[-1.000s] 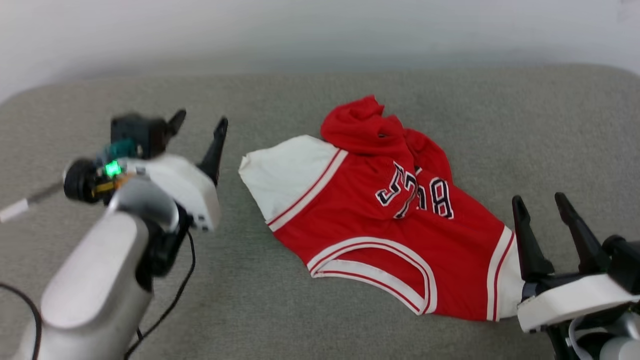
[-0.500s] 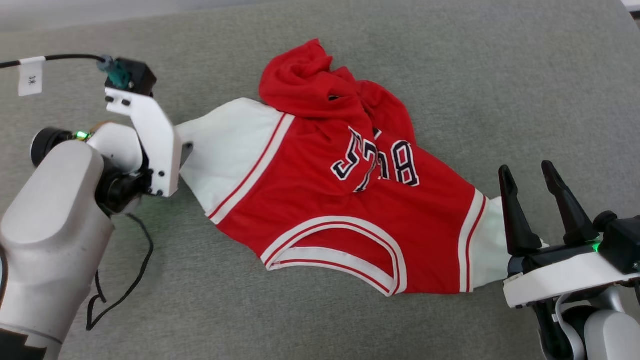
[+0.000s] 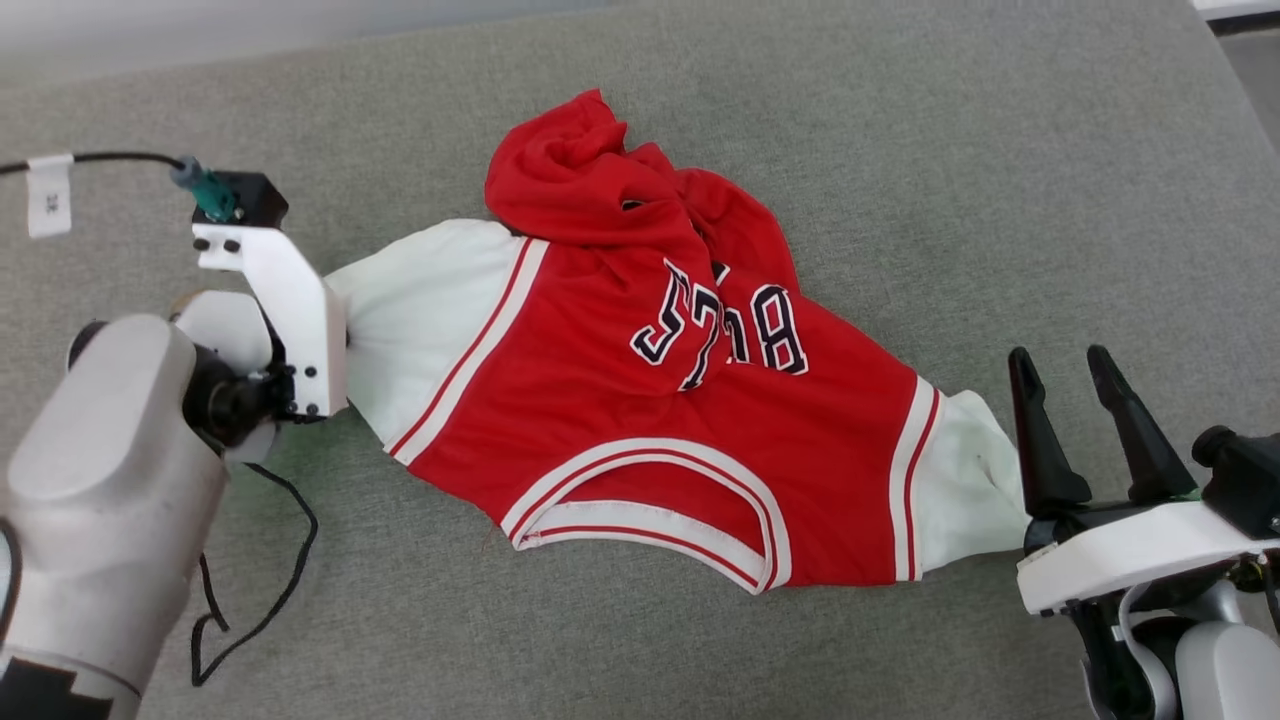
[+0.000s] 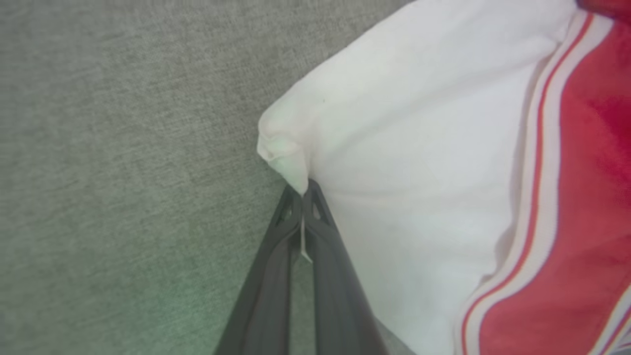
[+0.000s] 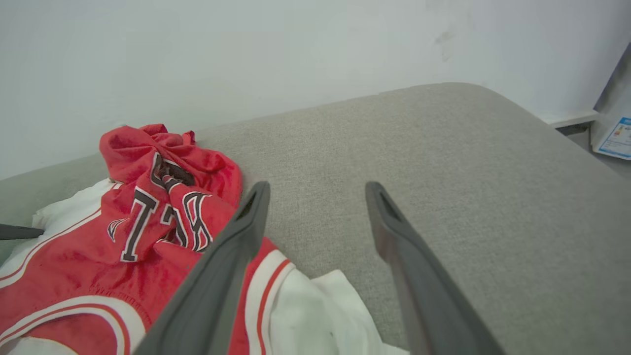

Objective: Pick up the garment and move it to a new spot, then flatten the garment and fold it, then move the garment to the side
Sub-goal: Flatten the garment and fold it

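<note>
A second ago the left tool (image 4: 303, 190) hung spread above the grey cushion (image 3: 900, 150), just clear of the garment (image 3: 650, 430). Now it is down and clenched on the corner of the white left sleeve (image 3: 420, 300), with a nub of cloth pinched between its tips in the left wrist view. The head camera has also tipped down since then, so the garment's shift in that view is not its own.

I judge the pick-up half begun: one sleeve is secured and the other is not. The right tool (image 3: 1058, 358) stands released, fingers apart, just beside the white right sleeve (image 3: 965, 480) near the cushion's near right edge.

The garment lies across the cushion's middle, collar toward the near edge and red hem bunched toward the far edge.

The black, white-outlined print (image 3: 715, 330) is upside down and creased. A "B" is plain, but the rest I cannot read with confidence. The writing on the cable's white tag (image 3: 48, 195) is too small to read.
</note>
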{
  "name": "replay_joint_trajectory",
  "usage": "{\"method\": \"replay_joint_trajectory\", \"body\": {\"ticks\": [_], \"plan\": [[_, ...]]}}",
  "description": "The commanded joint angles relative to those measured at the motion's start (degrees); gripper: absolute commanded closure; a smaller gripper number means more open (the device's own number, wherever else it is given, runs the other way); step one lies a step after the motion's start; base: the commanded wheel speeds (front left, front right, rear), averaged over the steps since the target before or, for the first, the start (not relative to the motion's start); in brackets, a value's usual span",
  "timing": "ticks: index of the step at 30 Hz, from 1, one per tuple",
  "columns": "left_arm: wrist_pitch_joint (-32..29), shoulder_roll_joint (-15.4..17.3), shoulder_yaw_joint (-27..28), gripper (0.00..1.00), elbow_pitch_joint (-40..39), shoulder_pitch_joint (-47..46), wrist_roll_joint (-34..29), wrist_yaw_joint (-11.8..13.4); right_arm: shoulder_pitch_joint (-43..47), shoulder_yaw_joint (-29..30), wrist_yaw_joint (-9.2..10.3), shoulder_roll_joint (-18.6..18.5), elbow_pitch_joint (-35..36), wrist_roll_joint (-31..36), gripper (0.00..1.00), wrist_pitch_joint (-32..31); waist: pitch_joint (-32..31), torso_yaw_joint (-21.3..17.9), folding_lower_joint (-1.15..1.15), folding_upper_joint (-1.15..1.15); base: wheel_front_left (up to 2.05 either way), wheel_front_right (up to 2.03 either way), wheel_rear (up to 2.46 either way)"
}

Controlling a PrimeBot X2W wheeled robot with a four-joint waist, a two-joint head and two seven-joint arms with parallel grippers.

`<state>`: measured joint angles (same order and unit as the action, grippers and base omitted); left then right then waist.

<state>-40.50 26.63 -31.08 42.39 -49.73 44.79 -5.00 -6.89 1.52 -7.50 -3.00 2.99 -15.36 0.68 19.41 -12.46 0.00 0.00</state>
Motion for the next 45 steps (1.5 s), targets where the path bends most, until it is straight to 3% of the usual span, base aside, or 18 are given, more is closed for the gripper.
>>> {"method": "replay_joint_trajectory", "body": {"ticks": [1,7,13,22,31,32,33,34,39,45], "plan": [[2.38,-1.22,-0.52,1.0,1.15,3.47,-0.34,0.39,-0.25,0.75,0.02,0.2,-0.79,-0.99,0.0,-1.09,-1.38,0.69,0.0,0.0,0.0,0.0,0.0],[14.9,-1.61,1.44,1.0,-2.6,5.37,-1.88,2.54,0.16,5.74,0.01,-2.85,-6.34,-4.38,0.0,-10.95,-5.36,3.06,0.0,0.0,0.0,0.0,0.0],[21.64,-2.02,2.91,1.0,-9.97,11.63,-1.69,5.52,0.93,7.52,0.02,-7.75,-10.76,-6.56,0.0,-25.78,-8.68,5.51,0.0,0.0,0.0,0.0,0.0],[23.58,-0.24,2.8,1.0,-22.62,20.31,-2.35,9.53,-0.44,6.01,0.02,-10.95,-13.1,-6.96,0.0,-39.9,-9.62,7.74,0.0,0.0,0.0,0.0,0.0],[23.49,0.8,2.31,1.0,-30.38,24.2,-2.69,11.62,-3.96,0.88,-0.02,-9.9,-24.4,-8.76,0.0,-44.43,-7.98,9.96,0.0,0.0,0.0,0.0,0.0],[23.52,0.88,2.29,1.0,-30.67,24.51,-2.67,11.65,-4.22,0.51,-0.07,-9.63,-25.58,-9.12,0.54,-44.42,-7.99,10.12,0.0,0.0,0.0,0.0,0.0],[23.51,0.92,2.2,1.0,-30.9,24.77,-2.7,11.76,-4.45,0.21,-0.07,-9.58,-26.57,-9.19,0.73,-44.46,-8.04,10.32,0.0,0.0,0.0,0.0,0.0],[23.53,0.99,2.15,1.0,-31.06,25.01,-2.68,11.81,-4.68,0.04,-0.07,-9.44,-27.35,-9.59,1.0,-44.34,-8.13,10.47,0.0,0.0,0.0,0.0,0.0],[24.62,1.45,2.32,1.0,-31.34,26.19,-2.68,11.97,-7.13,-0.15,-0.05,-12.62,-26.12,-9.41,1.0,-41.25,-10.23,11.03,0.0,0.0,0.0,0.0,0.0],[26.11,2.63,2.87,1.0,-33.41,26.52,-3.63,12.94,-8.13,0.19,0.02,-15.28,-17.74,-7.91,1.0,-39.68,-14.08,11.49,0.0,0.0,0.0,0.0,0.0]]}}
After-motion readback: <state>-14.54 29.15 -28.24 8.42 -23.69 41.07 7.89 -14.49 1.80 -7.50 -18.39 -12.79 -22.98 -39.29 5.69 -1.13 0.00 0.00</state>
